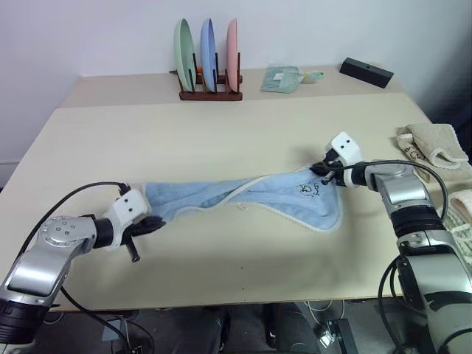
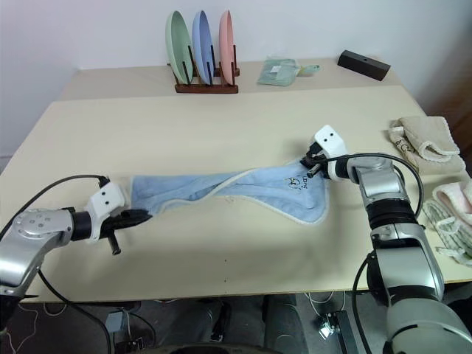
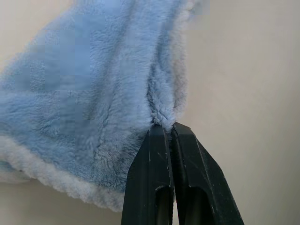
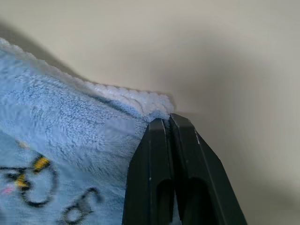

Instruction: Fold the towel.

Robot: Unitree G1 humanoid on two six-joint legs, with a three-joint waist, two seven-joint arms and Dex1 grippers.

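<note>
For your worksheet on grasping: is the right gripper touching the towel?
Touching. The right wrist view shows the right gripper shut on the towel's white-trimmed corner.

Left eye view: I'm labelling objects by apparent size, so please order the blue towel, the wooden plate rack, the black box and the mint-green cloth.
1. the blue towel, by far the largest.
2. the wooden plate rack.
3. the black box and the mint-green cloth: they look alike, too close to rank.

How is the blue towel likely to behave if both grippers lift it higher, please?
The towel looks floppy: it already sags and bunches between the left gripper and right gripper. Its plush pile suggests it won't slip easily.
</note>
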